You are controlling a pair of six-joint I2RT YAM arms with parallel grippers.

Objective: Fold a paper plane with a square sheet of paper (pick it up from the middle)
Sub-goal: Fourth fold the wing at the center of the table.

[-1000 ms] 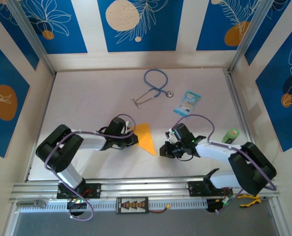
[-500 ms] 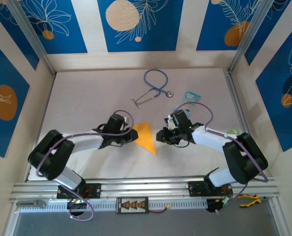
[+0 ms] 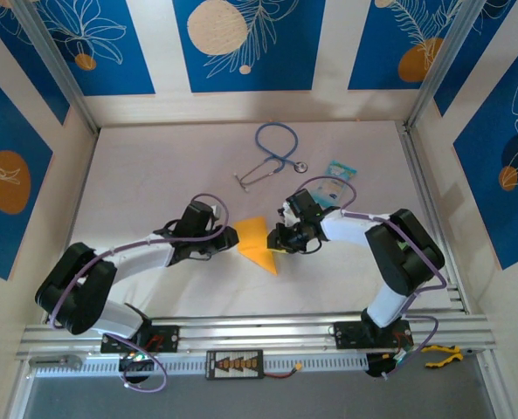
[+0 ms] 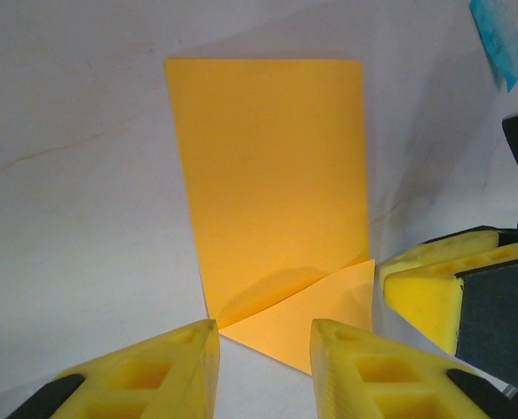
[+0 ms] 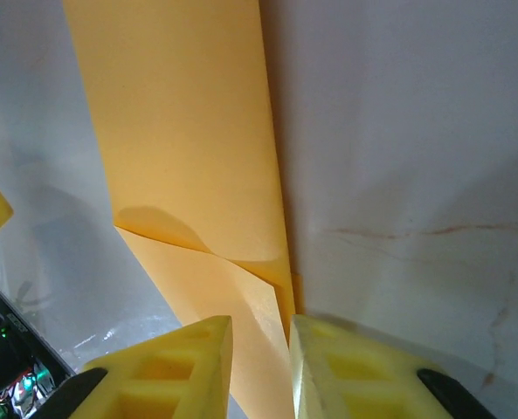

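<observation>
Sheet: the square sheet of paper (image 3: 257, 245) lies on the table (image 3: 154, 175), middle-near, between the two grippers. It is folded to a narrow strip, with one corner flap (image 4: 333, 305) turned over.
Flap: its folded edge bulges up rather than lying flat, and the crease looks soft.
Left gripper (image 3: 231, 243): low at the sheet's left edge. Its fingers (image 4: 145, 371) are spread with a clear gap and the flap's point sits just ahead of it. Nothing is pinched.
Right gripper (image 3: 278, 242): at the sheet's right edge, jaws narrowly parted. The sheet's edge runs into the gap, but I see no squeeze on it.
Step in hand, as I judge it: setting the corner fold.
Doing it well: one gripper should pin the strip flat beside the flap. The other should press on the bulge and sweep along the crease from the centre line outward, with the flap's edge kept on the strip's long edge.
Risk: a push from the side would slide the thin sheet or skew the fold.
Nearby: the stethoscope (image 3: 272, 154) and the light-blue packet (image 3: 337, 171) lie farther back, apart from the sheet.
</observation>
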